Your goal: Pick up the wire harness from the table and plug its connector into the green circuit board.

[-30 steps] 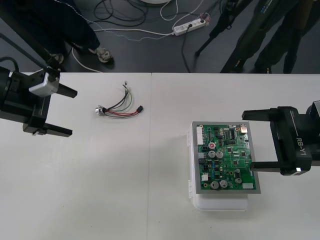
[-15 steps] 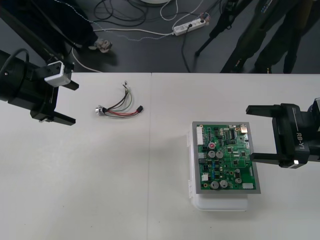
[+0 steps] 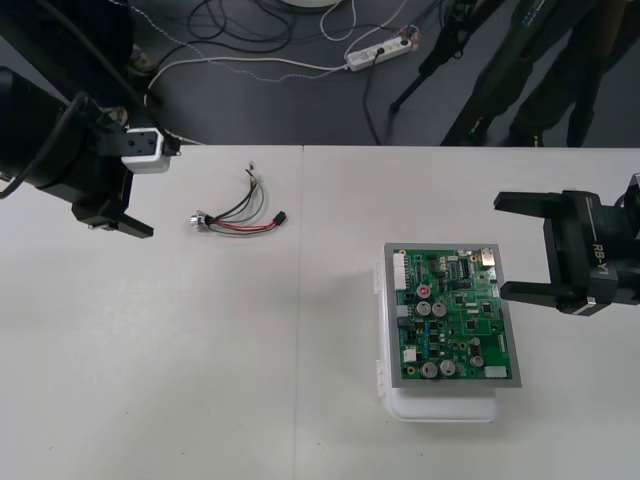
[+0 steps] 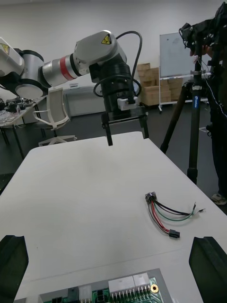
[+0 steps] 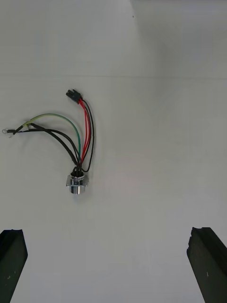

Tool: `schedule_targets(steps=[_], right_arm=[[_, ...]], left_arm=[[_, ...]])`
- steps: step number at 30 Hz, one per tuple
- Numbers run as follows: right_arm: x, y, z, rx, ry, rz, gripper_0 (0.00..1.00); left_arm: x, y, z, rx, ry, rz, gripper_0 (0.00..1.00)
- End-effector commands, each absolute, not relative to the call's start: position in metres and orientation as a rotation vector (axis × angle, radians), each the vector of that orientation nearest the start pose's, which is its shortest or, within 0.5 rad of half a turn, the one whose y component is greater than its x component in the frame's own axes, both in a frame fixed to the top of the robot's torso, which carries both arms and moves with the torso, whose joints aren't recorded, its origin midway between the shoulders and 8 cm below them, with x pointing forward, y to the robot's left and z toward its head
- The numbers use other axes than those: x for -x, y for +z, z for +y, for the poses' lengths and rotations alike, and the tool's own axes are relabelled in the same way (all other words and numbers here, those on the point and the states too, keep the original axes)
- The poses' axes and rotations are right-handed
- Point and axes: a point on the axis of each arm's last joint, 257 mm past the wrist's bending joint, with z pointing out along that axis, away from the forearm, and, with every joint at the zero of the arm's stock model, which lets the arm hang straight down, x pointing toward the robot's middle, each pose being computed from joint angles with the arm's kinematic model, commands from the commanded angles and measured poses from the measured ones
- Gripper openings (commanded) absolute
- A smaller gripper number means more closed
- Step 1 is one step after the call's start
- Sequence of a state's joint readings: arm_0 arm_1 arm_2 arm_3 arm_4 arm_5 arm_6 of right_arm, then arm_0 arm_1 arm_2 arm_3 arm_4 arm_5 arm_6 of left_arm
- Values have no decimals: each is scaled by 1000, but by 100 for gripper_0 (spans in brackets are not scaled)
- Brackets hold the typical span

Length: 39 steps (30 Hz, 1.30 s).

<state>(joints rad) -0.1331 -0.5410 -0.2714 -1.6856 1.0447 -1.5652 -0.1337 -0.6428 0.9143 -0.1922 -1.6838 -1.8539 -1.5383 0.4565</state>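
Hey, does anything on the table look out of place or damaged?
Nothing stands out. The wire harness lies loose on the table, unplugged, wires intact, ahead of the open left gripper. The green circuit board sits on its white base, beside the open right gripper.

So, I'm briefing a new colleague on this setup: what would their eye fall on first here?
The green circuit board on its white base stands out, on the right side of the table, with the right gripper open at its right edge. Then the wire harness, lying loose and unplugged toward the far left, with the left gripper open just left of it.
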Motion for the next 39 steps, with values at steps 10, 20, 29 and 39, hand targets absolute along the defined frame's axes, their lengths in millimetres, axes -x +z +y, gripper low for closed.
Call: schedule_targets(steps=[10,20,29,39], right_arm=[[-353,-68,-152,1194,993,1038,100],[-348,-70,-134,1283,986,991,100],[-340,-77,-125,1356,962,945,100],[-341,-78,-128,1378,922,923,100]], left_arm=[[-520,-150,232,-1896,76,1842,100],[-542,-172,230,-1852,112,1845,100],[-557,-188,226,-1860,185,1809,100],[-576,-200,220,-1872,307,1725,100]])
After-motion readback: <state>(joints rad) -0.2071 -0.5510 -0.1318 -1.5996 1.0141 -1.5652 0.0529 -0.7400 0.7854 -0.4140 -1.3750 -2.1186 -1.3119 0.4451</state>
